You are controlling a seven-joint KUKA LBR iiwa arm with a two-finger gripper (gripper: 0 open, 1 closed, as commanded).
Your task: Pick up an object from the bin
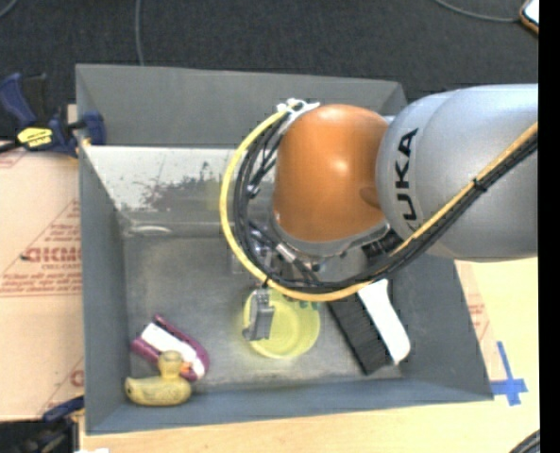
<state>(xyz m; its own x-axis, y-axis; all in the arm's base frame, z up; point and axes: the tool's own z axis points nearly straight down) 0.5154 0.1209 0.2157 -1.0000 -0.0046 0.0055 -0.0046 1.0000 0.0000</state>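
Note:
My gripper hangs low over the bin floor near the front middle. It sits at the left edge of a round yellow-green disc, which lies flat and is partly hidden under the arm. Just right of the disc lies a brush with a white handle and black bristles, slanting toward the front right. A small purple and white thing rests at the front left, with a yellow duck-like toy just in front of it against the front wall.
The arm with its orange cover and cables hangs over the middle and back right of the bin. The left and back-left floor is bare grey metal.

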